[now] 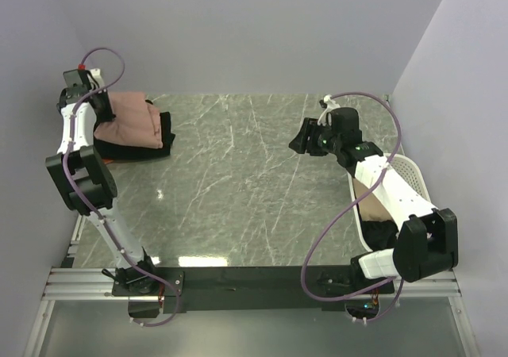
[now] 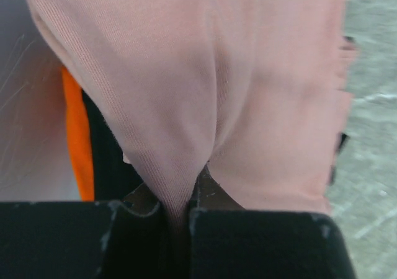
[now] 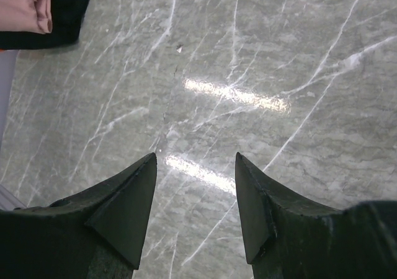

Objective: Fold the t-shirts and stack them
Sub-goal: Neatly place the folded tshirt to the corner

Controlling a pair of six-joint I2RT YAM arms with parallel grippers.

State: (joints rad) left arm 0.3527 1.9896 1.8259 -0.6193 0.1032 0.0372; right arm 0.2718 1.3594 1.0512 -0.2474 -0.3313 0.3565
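A folded dusty-pink t-shirt (image 1: 131, 121) lies on top of a black t-shirt (image 1: 164, 128) at the table's far left. In the left wrist view the pink shirt (image 2: 248, 74) fills the frame, with the black shirt (image 2: 108, 158) and an orange shirt (image 2: 77, 142) under it. My left gripper (image 1: 103, 109) (image 2: 178, 208) is shut on a pinched fold of the pink shirt at its left edge. My right gripper (image 1: 300, 140) (image 3: 195, 161) is open and empty, above bare table right of centre. The pink shirt (image 3: 25, 6) and black shirt (image 3: 65, 12) show at its top left.
A white mesh laundry basket (image 1: 409, 170) stands at the right edge, partly under the right arm, with pink and dark cloth (image 1: 375, 214) inside. The grey marble table (image 1: 230, 182) runs to walls at the back and sides.
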